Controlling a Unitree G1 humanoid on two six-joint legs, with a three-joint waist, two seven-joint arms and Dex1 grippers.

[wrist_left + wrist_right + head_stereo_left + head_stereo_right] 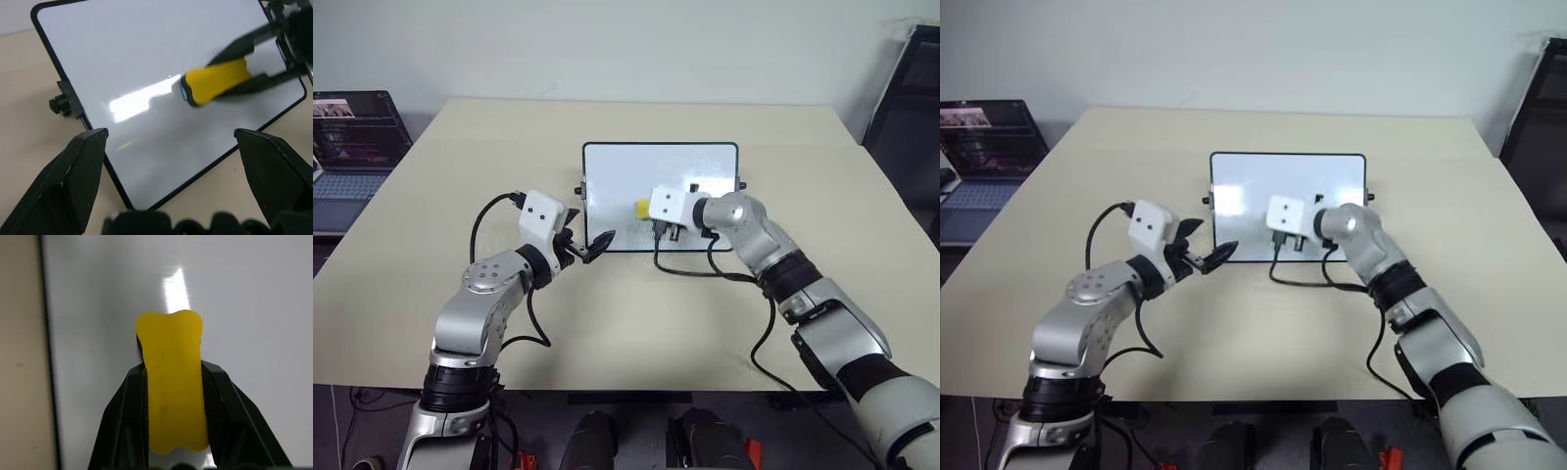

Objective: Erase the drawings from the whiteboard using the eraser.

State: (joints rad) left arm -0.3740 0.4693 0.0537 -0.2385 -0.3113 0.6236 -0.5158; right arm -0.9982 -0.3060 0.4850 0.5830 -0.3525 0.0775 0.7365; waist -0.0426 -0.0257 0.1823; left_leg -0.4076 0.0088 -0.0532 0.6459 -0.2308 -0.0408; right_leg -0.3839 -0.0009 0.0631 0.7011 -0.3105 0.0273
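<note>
A beige table [607, 323] takes up most of the head views, with a pale wall behind it. A laptop [352, 147] sits beyond the table's left edge, and part of a dark chair [911, 108] stands past the right edge.

The whiteboard [607, 171] stands propped up near the middle of the table, its long side running left to right. It has a thin black frame with rounded corners and small black knobs on its short sides. A bright glare patch streaks the glossy surface. No marker strokes can be made out on the parts of the board that are in view.

The right arm reaches in from the lower right, and black cables loop from it across the table just in front of the board. The right gripper [173, 382] is in front of the middle of the board, clenched on the eraser [173, 387]. Its two black fingers press against the long sides of the block. The yellow, oblong eraser has a dark underside that faces the board, and its free end sticks out beyond the fingertips. It sits close to the white surface; contact cannot be judged.

The left gripper [582, 245] is just off the board's lower left corner, above the table. Its fingers are spread wide apart and grasp nothing.
</note>
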